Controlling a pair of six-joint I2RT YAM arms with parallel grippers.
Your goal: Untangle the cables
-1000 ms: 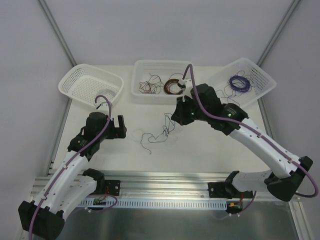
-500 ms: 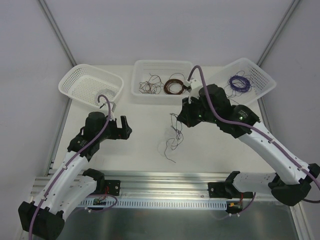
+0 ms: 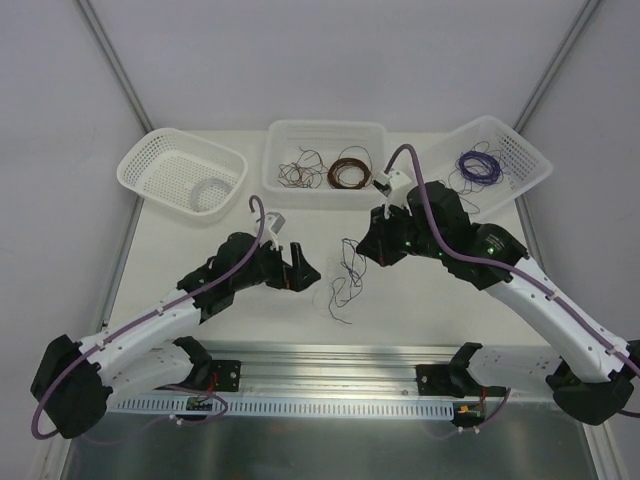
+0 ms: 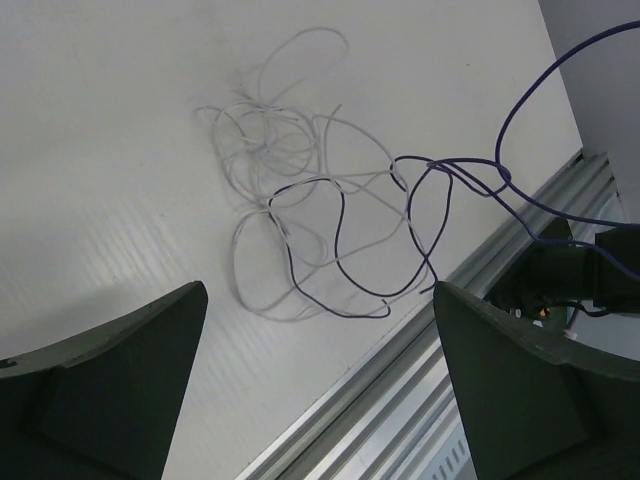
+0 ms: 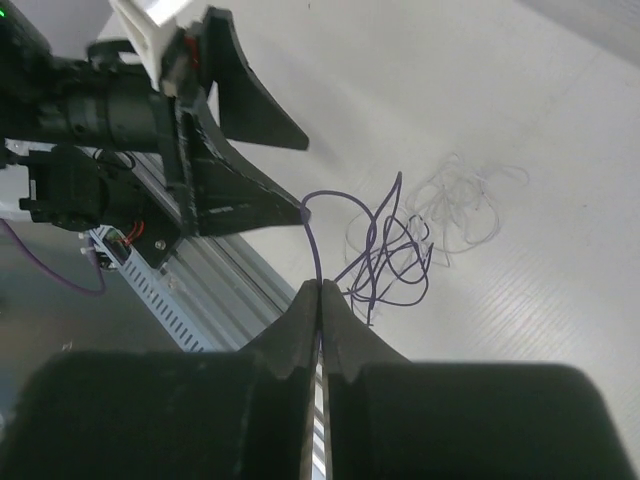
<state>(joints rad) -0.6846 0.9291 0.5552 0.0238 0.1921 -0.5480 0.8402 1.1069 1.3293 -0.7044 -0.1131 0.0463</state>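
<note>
Wide shot first: the pale table (image 3: 170, 240), with both arms reaching in over it. The right arm (image 3: 530, 300) stretches in from the right, and the left arm (image 3: 160, 320) lies low and long from the left. Along the far edge sit three containers. The mesh basket on the left (image 3: 180, 135) holds a white coil (image 3: 210, 190). The plain bin in the middle (image 3: 325, 127) holds a brown coil (image 3: 349, 172) and some loose strands. The tilted basket on the right (image 3: 520, 140) holds a purple coil (image 3: 478, 165).

Now the centre of the table, and here are the cables (image 3: 345, 280), a loose tangle between the two grippers. The right gripper (image 5: 320, 290) has its jaws clenched on a single purple strand (image 5: 312, 225), which runs from the tangle. The left gripper (image 4: 320, 290) is spread wide and grasping nothing, with the tangle right below it. From its wrist, whitish loops (image 4: 265, 150) lie flat on the table, interlaced with the dark purple ones (image 4: 340, 245).
</note>
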